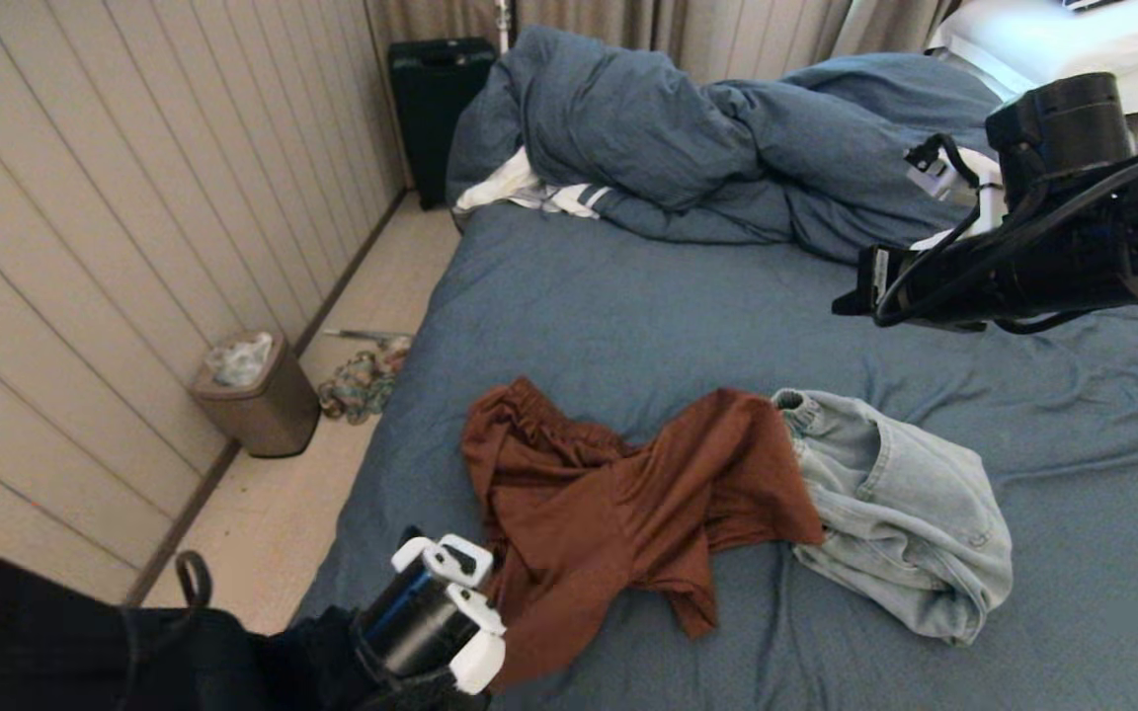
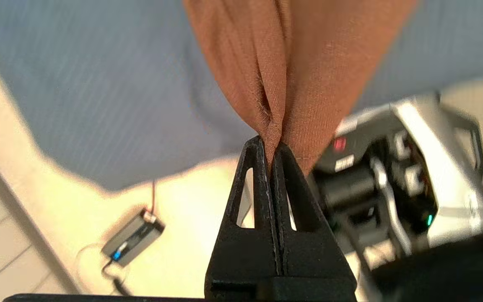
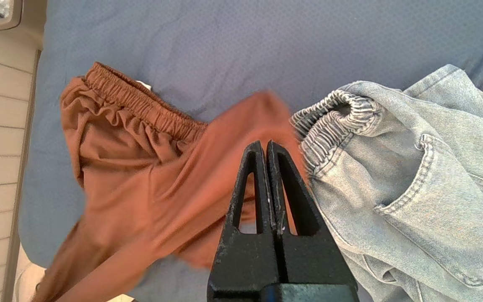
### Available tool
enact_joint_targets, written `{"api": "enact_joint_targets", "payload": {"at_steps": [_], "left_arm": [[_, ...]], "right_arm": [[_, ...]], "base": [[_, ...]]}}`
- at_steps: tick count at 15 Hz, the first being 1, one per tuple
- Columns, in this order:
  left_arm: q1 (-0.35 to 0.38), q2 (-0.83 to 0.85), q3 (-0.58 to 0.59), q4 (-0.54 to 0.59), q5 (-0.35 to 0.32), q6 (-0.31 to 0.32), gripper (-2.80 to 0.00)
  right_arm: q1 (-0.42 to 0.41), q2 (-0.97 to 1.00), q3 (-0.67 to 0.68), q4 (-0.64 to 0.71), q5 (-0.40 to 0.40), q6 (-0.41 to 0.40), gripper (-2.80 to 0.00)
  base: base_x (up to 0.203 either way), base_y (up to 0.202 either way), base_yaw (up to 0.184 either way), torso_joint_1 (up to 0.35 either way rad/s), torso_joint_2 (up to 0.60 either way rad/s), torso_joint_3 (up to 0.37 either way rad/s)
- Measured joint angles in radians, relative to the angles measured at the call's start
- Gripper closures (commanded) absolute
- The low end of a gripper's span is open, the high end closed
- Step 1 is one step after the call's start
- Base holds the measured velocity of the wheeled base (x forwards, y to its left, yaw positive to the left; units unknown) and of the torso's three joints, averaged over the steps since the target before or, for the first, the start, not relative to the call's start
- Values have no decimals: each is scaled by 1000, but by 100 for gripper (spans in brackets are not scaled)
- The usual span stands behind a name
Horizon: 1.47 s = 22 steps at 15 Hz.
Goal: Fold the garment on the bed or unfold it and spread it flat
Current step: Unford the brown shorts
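Left gripper [image 2: 271, 144], its fingers hidden in the head view, is pinching a fold of the brown shorts [image 1: 618, 504] in its own wrist view, near the bed's [image 1: 628, 306] near left edge. Right gripper [image 3: 268, 144], fingertips visible in the head view, is hanging clenched on nothing above the shorts' edge beside the denim shorts [image 1: 900, 509], both garments lying crumpled on the blue sheet.

Setting: home bedroom — wide bed [image 1: 628, 316] with bunched duvet [image 1: 688, 138] and white pillows [image 1: 1053, 39], curtains [image 1: 727, 25] behind, panelled wall [image 1: 134, 197], lined waste bin [image 1: 258, 395] on floor.
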Motion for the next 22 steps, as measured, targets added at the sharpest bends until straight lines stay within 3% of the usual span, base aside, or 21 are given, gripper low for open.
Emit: {"api": "enact_joint_targets", "payload": {"at_steps": [3, 8, 11, 15, 16, 17, 22], "left_arm": [[-30, -151, 69, 116, 30, -37, 0], [-41, -381, 86, 399, 61, -49, 0], [-42, -440, 98, 465, 71, -47, 0], [-47, -455, 105, 464, 66, -43, 0], [-52, -455, 107, 464, 65, -42, -37], [-59, -455, 111, 463, 65, -42, -280], [-78, -479, 83, 442, 69, -46, -280]], "right_arm": [[1, -4, 2, 0, 0, 0, 0], [4, -11, 9, 0, 0, 0, 0], [8, -11, 11, 0, 0, 0, 0], [8, -10, 13, 0, 0, 0, 0], [10, -10, 14, 0, 0, 0, 0], [10, -9, 14, 0, 0, 0, 0], [10, -6, 18, 0, 0, 0, 0]], "base": [[0, 0, 0, 0, 0, 0], [0, 0, 0, 0, 0, 0], [0, 0, 0, 0, 0, 0], [0, 0, 0, 0, 0, 0], [0, 0, 0, 0, 0, 0], [0, 0, 0, 0, 0, 0], [0, 0, 0, 0, 0, 0]]}}
